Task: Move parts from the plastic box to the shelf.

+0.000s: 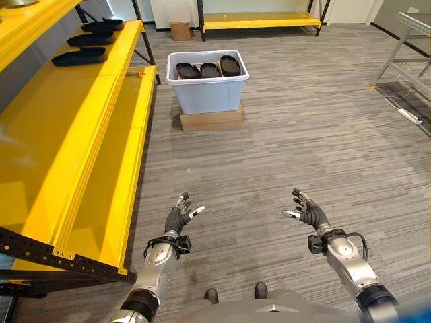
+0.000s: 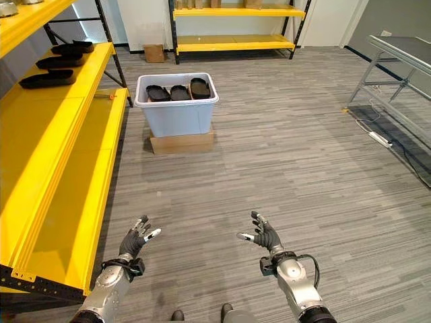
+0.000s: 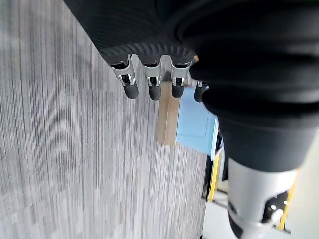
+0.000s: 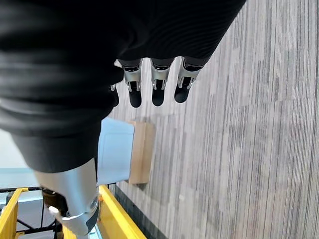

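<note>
Hovering empty, both hands (image 1: 178,219) (image 1: 308,212) face the plastic box (image 1: 207,91).

Grey striped carpet floor (image 1: 296,134) across most of the frame. Flat cardboard box (image 1: 211,120) upper centre, on the floor. Small brown carton (image 1: 180,31) at the top, left of centre, against the far wall. Second yellow rack (image 2: 232,28) along the far wall, top centre, low brown items on its upper level, too small to identify. Grey metal frame table (image 2: 397,67) at the right edge. White power strip (image 2: 379,139) on the floor beside its legs, cable trailing toward the right edge.
</note>
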Tool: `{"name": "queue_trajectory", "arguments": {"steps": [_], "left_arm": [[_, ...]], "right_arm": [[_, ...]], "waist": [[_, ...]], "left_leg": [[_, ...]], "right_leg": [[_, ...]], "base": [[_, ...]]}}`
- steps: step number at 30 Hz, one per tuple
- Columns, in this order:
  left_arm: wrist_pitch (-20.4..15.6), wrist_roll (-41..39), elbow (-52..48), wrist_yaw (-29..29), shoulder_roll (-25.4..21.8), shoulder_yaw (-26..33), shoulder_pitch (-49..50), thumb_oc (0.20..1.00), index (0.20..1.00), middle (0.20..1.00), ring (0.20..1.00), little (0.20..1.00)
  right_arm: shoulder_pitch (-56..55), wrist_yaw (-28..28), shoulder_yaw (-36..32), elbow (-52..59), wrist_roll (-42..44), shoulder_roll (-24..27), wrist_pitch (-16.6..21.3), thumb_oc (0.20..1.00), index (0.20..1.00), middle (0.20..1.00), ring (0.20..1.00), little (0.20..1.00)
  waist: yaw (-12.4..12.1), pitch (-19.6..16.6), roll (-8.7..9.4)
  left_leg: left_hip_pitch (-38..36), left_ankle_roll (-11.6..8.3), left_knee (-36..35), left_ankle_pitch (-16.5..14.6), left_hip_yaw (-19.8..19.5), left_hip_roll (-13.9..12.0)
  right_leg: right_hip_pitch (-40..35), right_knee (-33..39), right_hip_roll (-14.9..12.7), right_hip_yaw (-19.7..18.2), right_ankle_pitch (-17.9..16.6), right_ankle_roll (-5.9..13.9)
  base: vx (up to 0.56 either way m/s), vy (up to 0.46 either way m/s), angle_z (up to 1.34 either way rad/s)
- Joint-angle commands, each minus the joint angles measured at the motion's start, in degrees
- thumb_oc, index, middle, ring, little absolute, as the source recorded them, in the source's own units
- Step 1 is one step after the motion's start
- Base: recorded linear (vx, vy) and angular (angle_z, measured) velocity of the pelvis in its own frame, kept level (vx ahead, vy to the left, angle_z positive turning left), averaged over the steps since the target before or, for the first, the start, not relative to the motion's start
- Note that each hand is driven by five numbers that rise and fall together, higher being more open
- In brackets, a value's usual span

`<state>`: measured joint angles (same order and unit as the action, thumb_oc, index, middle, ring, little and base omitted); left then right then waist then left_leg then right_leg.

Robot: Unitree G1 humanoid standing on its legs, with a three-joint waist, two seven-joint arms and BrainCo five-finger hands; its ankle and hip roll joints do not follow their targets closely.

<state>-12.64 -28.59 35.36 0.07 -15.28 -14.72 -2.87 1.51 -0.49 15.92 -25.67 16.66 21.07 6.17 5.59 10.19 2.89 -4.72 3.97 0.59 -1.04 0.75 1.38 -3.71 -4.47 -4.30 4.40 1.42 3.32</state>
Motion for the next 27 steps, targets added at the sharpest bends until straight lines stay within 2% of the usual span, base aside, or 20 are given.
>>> {"name": "queue_trajectory", "arguments": {"steps": [1, 3, 5, 6, 8, 9, 10, 11, 12, 13, 14, 20, 23, 25, 27], "left_arm": [[-1.1, -0.4, -1.7, -1.4, -1.1, -1.0, -3.0, 1.0, 1.0, 1.0, 1.0, 1.0], [-1.2, -0.5, -1.7, -1.3, -1.6, -1.0, -3.1, 1.0, 1.0, 1.0, 1.0, 1.0], [-1.0, -1.1, -1.1, -1.6, -1.6, -1.1, -3.6, 1.0, 1.0, 1.0, 1.0, 1.0], [-0.8, -1.4, -0.7, -1.7, -1.5, -1.3, -4.0, 1.0, 1.0, 1.0, 1.0, 1.0], [-0.3, -1.3, -0.3, -2.0, -1.2, -1.7, -4.6, 1.0, 1.0, 1.0, 1.0, 1.0], [-0.3, 0.4, -0.7, -3.2, -0.6, -1.8, -4.1, 1.0, 1.0, 1.0, 1.0, 1.0], [-0.4, 0.8, -0.8, -3.5, -0.4, -1.8, -3.9, 1.0, 1.0, 1.0, 1.0, 1.0], [-1.4, 2.9, -1.0, -5.0, 0.4, -2.1, -2.4, 1.0, 1.0, 1.0, 1.0, 1.0], [-1.4, 3.0, -1.2, -5.0, 0.4, -2.2, -2.3, 1.0, 1.0, 1.0, 1.0, 1.0], [-1.2, 3.7, -1.6, -5.0, 0.6, -2.6, -2.6, 1.0, 1.0, 1.0, 1.0, 1.0], [-1.0, 2.8, -1.6, -3.9, 0.7, -3.8, -3.4, 1.0, 1.0, 1.0, 1.0, 1.0], [-1.5, 1.4, -1.8, -3.9, 1.4, -5.2, -4.6, 1.0, 1.0, 1.0, 1.0, 1.0], [-1.2, 0.8, -2.8, -3.7, 1.6, -5.4, -4.0, 1.0, 1.0, 1.0, 1.0, 1.0], [-1.5, 1.4, -3.1, -3.4, 2.3, -6.1, -3.8, 1.0, 1.0, 1.0, 1.0, 1.0], [-1.9, 1.6, -3.6, -2.7, 2.7, -6.6, -4.0, 1.0, 1.0, 1.0, 1.0, 1.0]], "right_arm": [[5.2, -2.0, -1.0, 1.8, -0.7, 0.9, 5.9, 1.0, 1.0, 1.0, 1.0, 1.0], [5.9, -1.5, -1.1, 1.4, -0.3, 1.4, 6.6, 1.0, 1.0, 1.0, 1.0, 1.0], [6.5, -1.7, -1.3, 0.9, 0.7, 2.2, 6.6, 1.0, 1.0, 1.0, 1.0, 1.0], [6.6, -1.9, -1.5, 0.7, 0.8, 2.3, 6.5, 1.0, 1.0, 1.0, 1.0, 1.0], [5.7, -2.1, -2.2, 1.4, 0.0, 2.4, 6.1, 1.0, 1.0, 1.0, 1.0, 1.0], [4.3, -2.0, -3.2, 2.5, -2.2, 2.6, 6.4, 1.0, 1.0, 1.0, 1.0, 1.0], [4.1, -2.1, -3.2, 2.6, -2.5, 2.6, 6.5, 1.0, 1.0, 1.0, 1.0, 1.0], [2.1, -3.7, -4.1, 3.2, -3.5, 2.7, 7.7, 1.0, 1.0, 1.0, 1.0, 1.0], [2.0, -3.9, -4.2, 3.3, -3.5, 2.7, 7.7, 1.0, 1.0, 1.0, 1.0, 1.0], [1.6, -5.3, -4.5, 3.7, -3.2, 3.3, 7.6, 1.0, 1.0, 1.0, 1.0, 1.0], [2.3, -6.0, -4.3, 3.0, -2.0, 3.8, 7.4, 1.0, 1.0, 1.0, 1.0, 1.0], [3.3, -8.8, -3.4, 2.7, -2.3, 4.6, 6.1, 1.0, 1.0, 1.0, 1.0, 1.0], [2.7, -12.2, -4.1, 2.7, -3.4, 4.3, 4.6, 1.0, 1.0, 1.0, 1.0, 1.0], [2.2, -18.6, -5.1, 2.2, -3.8, 4.2, 2.9, 1.0, 1.0, 1.0, 1.0, 1.0], [1.9, -22.5, -6.0, 2.0, -3.9, 3.9, 2.7, 1.0, 1.0, 1.0, 1.0, 1.0]], "waist": [[-0.8, 1.9, -2.26], [-1.6, 3.0, -2.45], [-1.1, 3.6, -1.96], [-0.4, 3.7, -1.55], [1.2, 3.5, -0.24], [2.5, 3.8, 1.07], [2.5, 3.9, 1.09], [3.7, 4.1, 1.03], [3.9, 4.0, 1.02], [4.4, 3.4, 0.92], [4.7, 2.7, 0.74], [5.0, 2.2, -0.44], [5.1, 1.8, -0.9], [5.7, 1.4, -1.57], [6.4, 1.3, -1.9]], "left_leg": [[0.8, 3.89, 4.5, -9.0, 5.6, 0.6], [0.8, 3.84, 5.4, -9.5, 6.1, 0.6], [0.3, 3.71, 6.1, -10.1, 5.3, 1.3], [-0.2, 3.61, 6.1, -10.5, 4.3, 2.1], [-2.1, 3.28, 4.9, -11.2, 1.6, 4.4], [-4.5, 3.06, 3.3, -11.6, -2.2, 6.9], [-5.0, 3.02, 3.1, -11.6, -2.7, 7.0], [-6.7, 3.24, 2.5, -12.0, -6.4, 8.0], [-6.8, 3.3, 2.4, -12.1, -6.6, 8.1], [-6.7, 3.25, 2.1, -12.1, -8.2, 8.3], [-6.2, 3.25, 2.2, -12.2, -8.6, 8.4], [-5.0, 2.61, 5.8, -13.8, -5.2, 6.2], [-5.0, 1.56, 8.8, -15.2, -3.6, 4.7], [-4.8, 0.35, 11.3, -13.6, -2.4, 3.0], [-3.8, -0.42, 13.6, -12.1, -1.6, 1.6]], "right_leg": [[9.3, -23.1, 0.6, -2.2, 1.0, 2.6], [11.6, -28.9, -0.9, 0.0, -0.5, 2.86], [13.7, -27.6, 0.8, -1.0, -1.2, 3.17], [14.3, -25.3, 2.3, -1.6, -1.4, 3.22], [15.3, -15.3, 5.1, -2.7, -3.5, 3.27], [17.7, -5.1, 7.2, -2.0, -8.8, 4.01], [18.2, -4.7, 7.4, -1.9, -9.7, 4.26], [21.9, -3.3, 8.0, -4.9, -13.3, 5.29], [21.6, -2.7, 8.0, -5.2, -13.2, 5.07], [21.3, -2.0, 8.3, -6.5, -12.5, 4.32], [20.9, -2.1, 8.6, -6.3, -11.6, 3.3], [18.3, -5.7, 8.5, -5.1, -4.7, -0.2], [17.2, -6.9, 7.4, -5.8, -2.9, -0.66], [16.0, -7.7, 7.5, -6.7, -0.9, -1.49], [15.3, -8.2, 7.6, -7.4, 0.2, -2.24]], "base": [[0.01, 0.103, 0.11], [0.05, 0.115, 0.07], [0.12, 0.038, -0.08], [0.24, -0.007, -0.07], [0.38, -0.093, 0.31], [0.42, -0.145, 0.63], [0.63, -0.281, 0.94], [0.38, -0.198, 0.72], [0.43, -0.267, 0.87], [0.29, -0.229, 1.05], [0.38, -0.313, 1.2], [0.3, -0.24, 0.34], [0.34, -0.269, 0.03], [0.33, -0.238, -0.04], [0.26, -0.209, 0.12]]}}
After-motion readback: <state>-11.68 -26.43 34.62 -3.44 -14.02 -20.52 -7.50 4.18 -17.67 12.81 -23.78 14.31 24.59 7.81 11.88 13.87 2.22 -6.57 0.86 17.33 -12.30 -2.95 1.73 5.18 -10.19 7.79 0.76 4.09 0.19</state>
